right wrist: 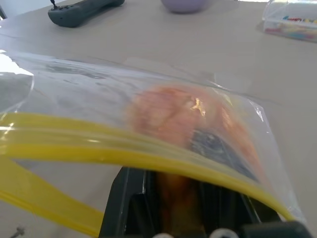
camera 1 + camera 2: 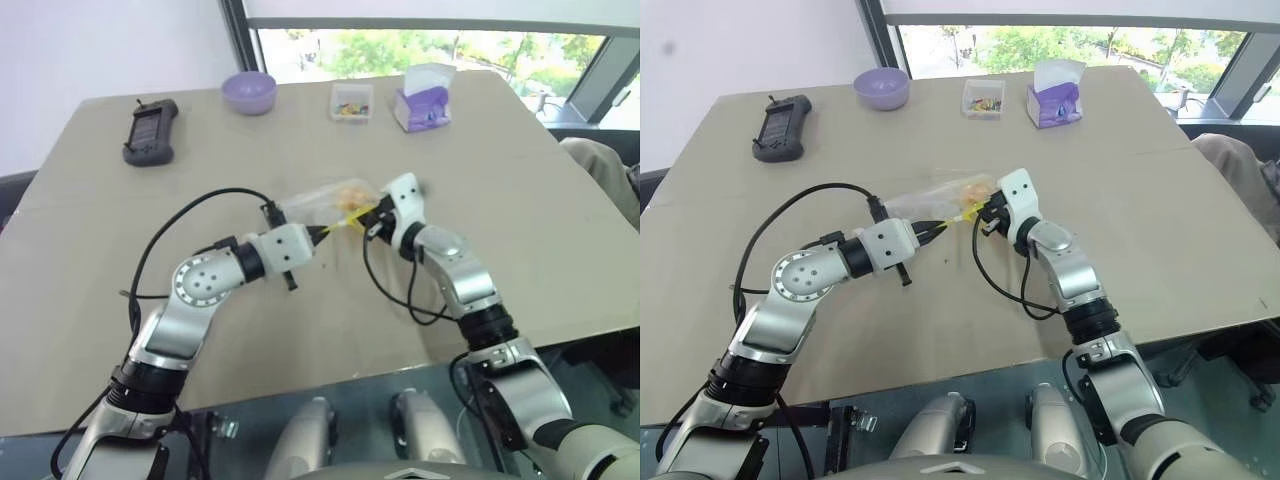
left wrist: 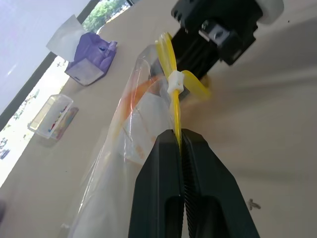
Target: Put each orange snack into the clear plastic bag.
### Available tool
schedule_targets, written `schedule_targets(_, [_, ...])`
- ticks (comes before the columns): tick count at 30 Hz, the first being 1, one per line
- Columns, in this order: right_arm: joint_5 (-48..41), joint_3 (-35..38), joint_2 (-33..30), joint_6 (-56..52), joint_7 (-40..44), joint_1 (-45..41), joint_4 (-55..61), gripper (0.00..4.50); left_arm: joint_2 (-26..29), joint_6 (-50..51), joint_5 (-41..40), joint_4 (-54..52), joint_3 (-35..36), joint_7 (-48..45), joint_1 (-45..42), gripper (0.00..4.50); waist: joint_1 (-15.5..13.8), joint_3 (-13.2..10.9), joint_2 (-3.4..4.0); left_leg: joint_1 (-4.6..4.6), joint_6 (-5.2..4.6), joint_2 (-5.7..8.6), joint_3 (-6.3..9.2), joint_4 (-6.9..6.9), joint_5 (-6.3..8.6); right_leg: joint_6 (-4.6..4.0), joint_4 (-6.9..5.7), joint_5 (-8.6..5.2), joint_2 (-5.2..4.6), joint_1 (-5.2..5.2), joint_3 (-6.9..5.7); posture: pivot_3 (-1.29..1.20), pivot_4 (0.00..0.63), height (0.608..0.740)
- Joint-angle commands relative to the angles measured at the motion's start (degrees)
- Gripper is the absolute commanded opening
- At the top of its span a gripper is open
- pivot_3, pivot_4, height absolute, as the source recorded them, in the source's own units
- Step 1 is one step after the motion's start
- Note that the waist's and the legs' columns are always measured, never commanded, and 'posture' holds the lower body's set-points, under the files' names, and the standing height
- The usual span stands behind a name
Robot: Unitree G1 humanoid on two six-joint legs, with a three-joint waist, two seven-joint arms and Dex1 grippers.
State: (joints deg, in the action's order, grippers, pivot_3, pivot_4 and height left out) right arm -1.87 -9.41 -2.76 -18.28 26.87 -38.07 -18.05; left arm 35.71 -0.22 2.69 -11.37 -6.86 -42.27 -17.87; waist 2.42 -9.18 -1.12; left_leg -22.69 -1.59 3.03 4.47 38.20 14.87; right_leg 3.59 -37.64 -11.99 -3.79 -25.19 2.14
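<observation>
1. The left end effector (image 3: 181,141) is closed on the yellow seal strip of the clear plastic bag (image 2: 320,203), holding it above the desk (image 2: 520,190).
2. The right end effector (image 2: 372,222) reaches into the bag mouth, gripping the orange snack (image 1: 173,116), already past the seal.
3. Its fingertips are hidden behind the plastic.

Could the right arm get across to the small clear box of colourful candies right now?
Probably not yet: the right gripper is inside the clear plastic bag, gripping the round orange snack. The candy box sits unobstructed farther back.
</observation>
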Motion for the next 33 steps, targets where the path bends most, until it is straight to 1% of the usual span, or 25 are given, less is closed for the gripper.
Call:
schedule_targets(1, [1.12,-0.85,-0.03,2.75,-0.5,-2.71,-0.07,0.99,-0.55,1.83,-3.45,-3.6,3.2,0.61,-0.98,0.0,0.0,0.0,0.0,0.0,0.0,0.0,0.0,0.0,0.0,0.0,0.0,0.0,0.0,0.0,0.0,0.0,0.15,0.74])
schedule_targets(3, [2.17,-2.26,-1.44,3.88,1.53,-3.07,-1.05,0.99,-0.8,3.37,-4.19,-3.61,3.88,1.16,-1.3,0.0,-0.01,0.0,0.0,0.0,0.0,0.01,0.0,0.0,0.0,0.0,0.0,0.0,0.0,0.0,0.0,0.0,0.15,0.74])
schedule_targets(4, [2.17,-1.99,-1.69,4.14,1.47,-3.21,-1.3,1.26,-0.76,3.97,-4.08,-3.29,4.11,1.47,-1.38,0.0,-0.03,0.0,0.0,0.0,0.0,0.01,0.0,0.0,0.0,0.0,0.0,0.0,0.0,0.0,-0.01,0.0,0.15,0.74])
schedule_targets(6, [2.17,-1.53,-2.22,4.58,1.19,-3.53,-1.59,1.85,-0.49,5.02,-3.33,-2.39,4.4,2.06,-1.38,0.0,-0.04,0.0,0.0,0.0,0.0,0.01,0.02,0.0,0.0,0.0,0.0,0.0,0.01,0.01,-0.03,0.0,0.15,0.74])
schedule_targets(9, [2.97,-1.8,-4.77,5.32,2.58,-3.02,0.85,3.28,0.24,7.26,-1.16,0.63,5.27,4.22,-1.44,0.0,-0.02,0.0,0.0,0.0,0.0,0.02,0.01,0.0,0.0,0.0,0.0,0.0,0.01,0.01,-0.02,0.0,0.15,0.74])
schedule_targets(12, [2.78,-1.74,-6.91,5.76,4.32,-2.28,3.83,3.28,0.34,9.38,-0.53,2.44,5.98,5.81,-2.05,0.0,-0.03,0.0,0.01,0.0,0.0,0.02,0.01,0.0,0.0,0.0,0.0,0.0,0.02,0.0,-0.02,0.0,0.15,0.74])
schedule_targets(15, [2.24,-2.04,-9.88,6.07,7.39,-0.72,8.81,3.28,-0.58,13.51,-2.76,2.34,6.9,5.68,-3.63,0.0,-0.11,0.0,0.0,-0.01,0.0,0.01,0.02,0.0,0.0,0.0,0.01,0.0,0.02,0.0,-0.03,0.0,0.15,0.74])
schedule_targets(19, [0.72,-2.2,-12.61,5.18,10.95,1.03,14.13,3.28,-1.17,16.58,-4.59,2.22,7.4,5.32,-5.28,0.0,-0.11,0.0,-0.01,-0.01,0.0,0.03,0.02,0.02,0.0,0.01,0.02,0.0,0.0,0.03,-0.04,0.0,0.15,0.74])
schedule_targets(23, [1.98,-1.81,-13.22,4.2,9.16,0.82,14.28,3.28,-1.71,16.98,-5.63,1.5,7.31,4.71,-6.39,0.0,0.03,0.0,-0.01,-0.01,0.0,0.0,0.01,0.02,0.0,0.0,0.0,0.0,0.01,0.01,-0.03,0.0,0.15,0.74])
schedule_targets(27, [7.11,-4.54,-17.6,10.39,10.13,1.4,14.15,3.28,-2.27,18.77,-7.9,2.06,8.51,4.69,-7.38,0.0,-0.26,0.0,-0.01,-0.01,0.0,0.02,0.01,0.02,0.0,0.0,0.0,0.0,-0.01,0.01,-0.03,0.0,0.15,0.74])
schedule_targets(33, [11.81,-7.75,-24.13,16.25,13.25,3.56,14.77,3.28,-1.65,21.02,-9.77,1.11,9.09,4.62,-8.3,0.0,-0.26,0.0,-0.02,-0.03,0.13,0.06,0.01,0.03,-0.07,0.01,0.06,0.0,-0.04,0.03,-0.04,0.0,0.15,0.74])
